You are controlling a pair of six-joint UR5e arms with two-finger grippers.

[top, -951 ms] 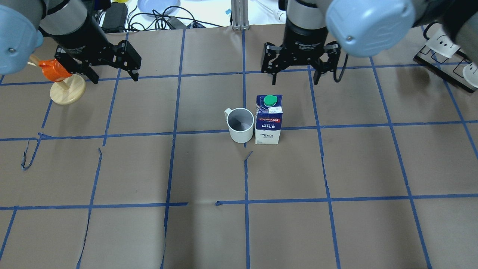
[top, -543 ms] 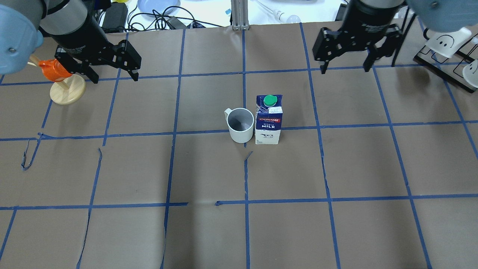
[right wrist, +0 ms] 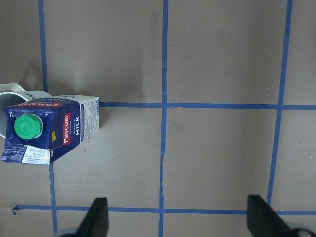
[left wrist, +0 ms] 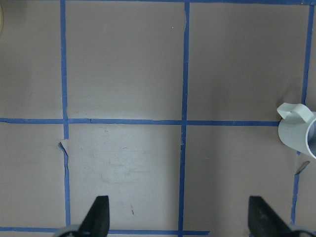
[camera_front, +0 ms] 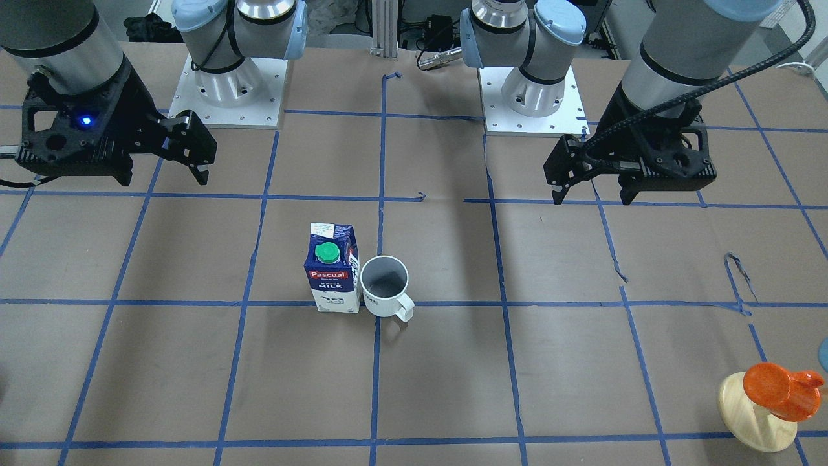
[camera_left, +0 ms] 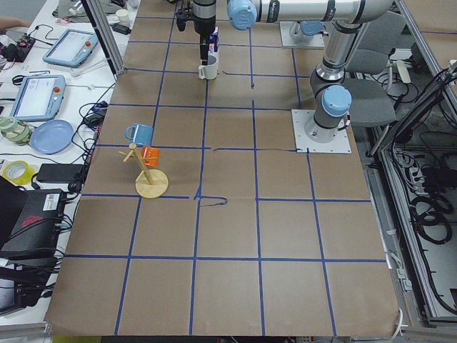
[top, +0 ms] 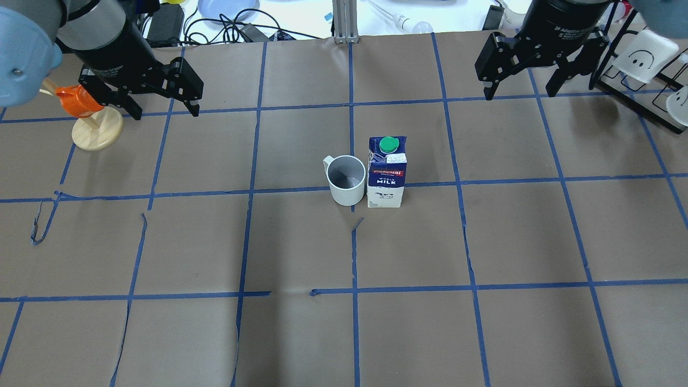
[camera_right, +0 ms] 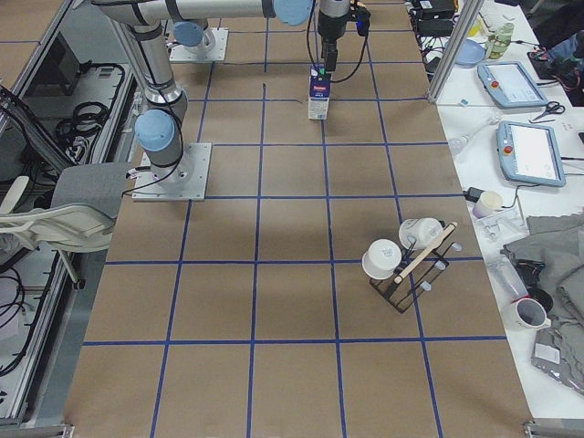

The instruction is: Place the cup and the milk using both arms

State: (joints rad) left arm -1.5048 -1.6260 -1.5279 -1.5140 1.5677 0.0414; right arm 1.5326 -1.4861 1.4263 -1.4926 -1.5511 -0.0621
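Observation:
The white cup (top: 346, 180) with a grey inside stands upright at the table's middle, its handle toward the far left. The milk (top: 386, 174) carton stands upright right against it, on its right. Both show in the front view: the cup (camera_front: 385, 288) and the milk (camera_front: 332, 275). My left gripper (top: 165, 110) is open and empty, far to the left of the cup. My right gripper (top: 520, 94) is open and empty, far back and to the right of the milk. The left wrist view catches the cup (left wrist: 298, 133) at its right edge. The right wrist view shows the milk (right wrist: 47, 131) at its left.
An orange cup-like object (top: 80, 102) on a pale wooden stand (top: 97, 134) sits just left of my left gripper. A black rack with white mugs (top: 645, 64) stands at the far right. Cables and a blue plate (top: 228, 8) lie beyond the far edge.
My right gripper has moved from just behind the milk to the right and a little farther back, staying open. The left gripper, cup and milk have not moved.

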